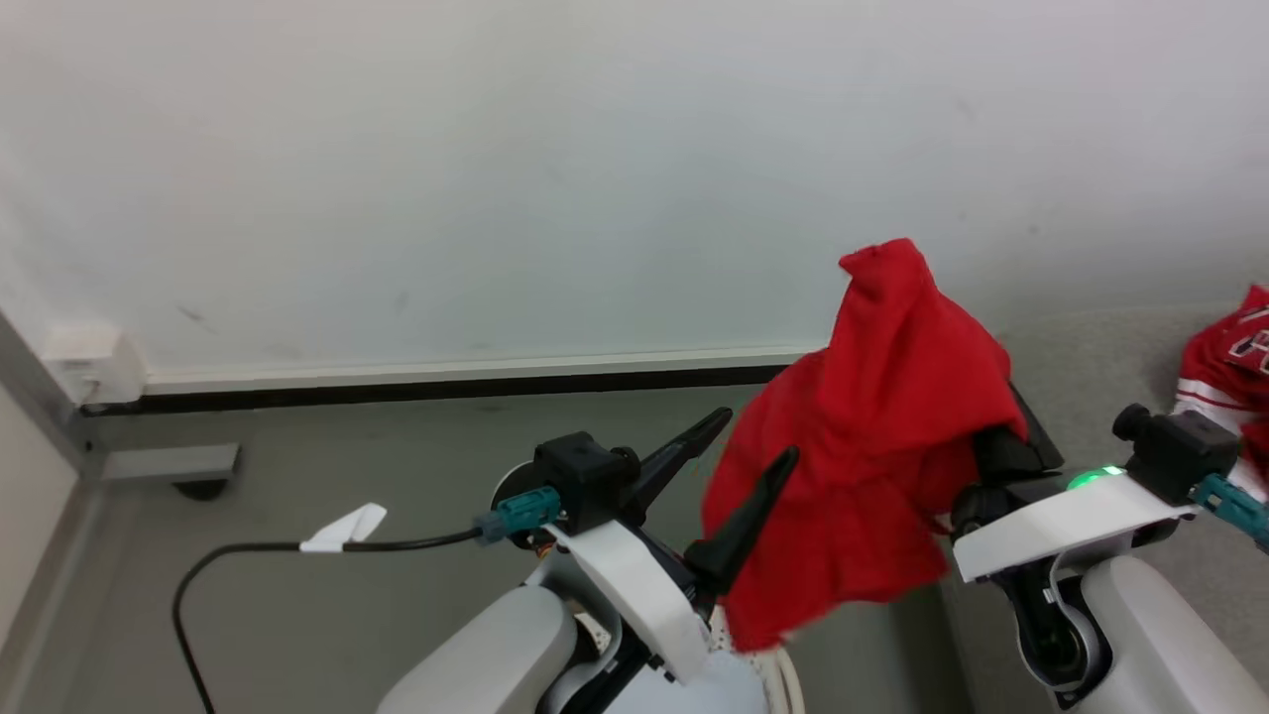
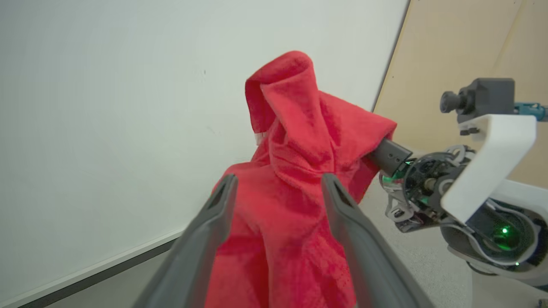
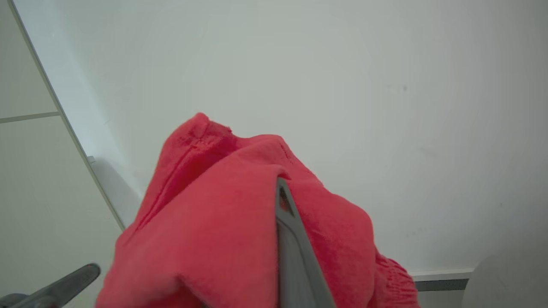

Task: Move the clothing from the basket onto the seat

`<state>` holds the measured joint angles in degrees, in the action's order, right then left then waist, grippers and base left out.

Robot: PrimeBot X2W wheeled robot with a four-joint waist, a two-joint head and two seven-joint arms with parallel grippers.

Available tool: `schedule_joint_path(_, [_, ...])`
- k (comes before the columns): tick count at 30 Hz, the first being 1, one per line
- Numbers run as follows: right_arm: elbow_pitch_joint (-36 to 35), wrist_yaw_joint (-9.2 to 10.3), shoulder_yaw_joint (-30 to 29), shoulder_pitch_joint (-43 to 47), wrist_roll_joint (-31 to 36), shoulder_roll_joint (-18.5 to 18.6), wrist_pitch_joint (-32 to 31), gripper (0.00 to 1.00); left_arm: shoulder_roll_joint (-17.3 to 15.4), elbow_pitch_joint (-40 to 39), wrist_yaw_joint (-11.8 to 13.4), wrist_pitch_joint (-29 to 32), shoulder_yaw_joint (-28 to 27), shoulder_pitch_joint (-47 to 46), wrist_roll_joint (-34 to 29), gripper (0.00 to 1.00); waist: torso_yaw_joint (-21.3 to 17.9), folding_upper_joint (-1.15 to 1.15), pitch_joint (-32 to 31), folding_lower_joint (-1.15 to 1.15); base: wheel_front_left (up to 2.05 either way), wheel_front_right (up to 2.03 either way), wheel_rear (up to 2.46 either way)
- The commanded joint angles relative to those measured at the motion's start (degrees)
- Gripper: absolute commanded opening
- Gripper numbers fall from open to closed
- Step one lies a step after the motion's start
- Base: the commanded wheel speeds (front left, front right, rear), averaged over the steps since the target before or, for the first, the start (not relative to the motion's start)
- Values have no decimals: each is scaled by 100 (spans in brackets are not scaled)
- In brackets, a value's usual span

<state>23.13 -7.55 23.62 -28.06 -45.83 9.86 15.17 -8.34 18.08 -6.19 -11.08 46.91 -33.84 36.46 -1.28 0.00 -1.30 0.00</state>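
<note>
A plain red garment (image 1: 872, 436) hangs in the air, draped over my right gripper (image 3: 274, 192), which is shut on it; one dark finger (image 3: 289, 239) pokes out of the cloth and the other is covered. My left gripper (image 1: 756, 436) stands open just left of the hanging cloth, holding nothing, and the garment (image 2: 295, 171) hangs beyond its spread fingers. A red jersey (image 1: 1224, 362) with white trim lies on the light-grey seat (image 1: 1091, 357) at the far right. A sliver of the cream perforated basket (image 1: 768, 669) shows under the cloth at the bottom.
A white wall with a dark baseboard (image 1: 446, 389) runs across behind. A black cable with a white tag (image 1: 347, 531) trails over the grey floor at the left. A white wall box (image 1: 94, 362) and a grey bracket (image 1: 169, 461) sit at the far left.
</note>
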Motion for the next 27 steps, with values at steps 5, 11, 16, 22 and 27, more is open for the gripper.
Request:
schedule_joint_path(5, [-285,13,-330,294,19,210,-3,0,-61,-3,58,-146,19,179,-88,100,-811,0,156,0,0,0,0])
schedule_joint_path(11, [-664,12,-729,604,-176,212,-5,0,-53,46,103,-292,-29,235,-164,100,-1457,0,266,0,0,0,0])
schedule_joint_path(16, [-933,12,-895,812,-173,237,-4,0,-112,123,163,-365,-90,289,-312,100,-1954,0,387,0,0,0,0])
schedule_joint_path(22, [-1074,12,-1077,991,-160,195,-5,0,-112,223,135,-406,-122,330,-471,100,-2382,0,444,0,0,0,0])
schedule_joint_path(27, [-1110,12,-1144,1054,-145,171,-4,0,-55,299,91,-408,-142,318,-526,100,-2549,0,483,0,0,0,0])
